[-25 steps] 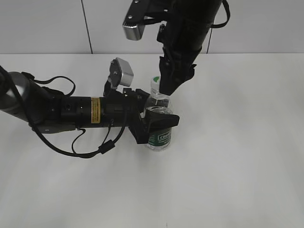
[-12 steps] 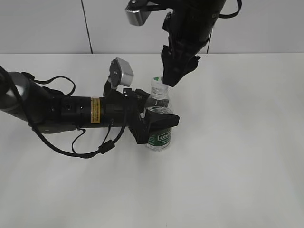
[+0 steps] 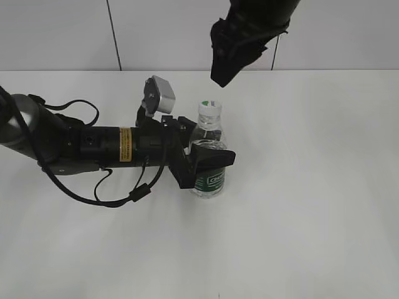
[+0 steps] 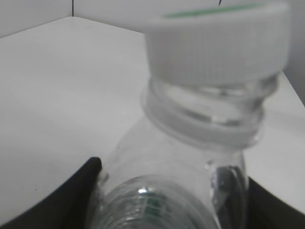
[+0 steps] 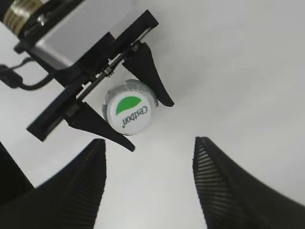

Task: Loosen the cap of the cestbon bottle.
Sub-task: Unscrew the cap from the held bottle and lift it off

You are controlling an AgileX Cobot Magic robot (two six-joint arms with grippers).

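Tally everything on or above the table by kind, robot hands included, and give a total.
Cestbon water bottles: 1, the bottle
White screw caps: 1, the cap
Robot hands: 2, left hand clamped on the bottle, right hand open above it
Total: 4

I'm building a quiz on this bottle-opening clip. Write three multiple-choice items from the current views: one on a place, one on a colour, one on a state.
1. Where is the right gripper?
A. above the cap, apart from it
B. around the label
C. on the table

2. What colour is the half-disc on the cap?
A. red
B. green
C. blue

3. How is the cestbon bottle?
A. lying down
B. upright, clamped by the left gripper
C. lifted off the table

A: its fingers flank empty table.
B: right wrist view.
B: fingers grip the body.
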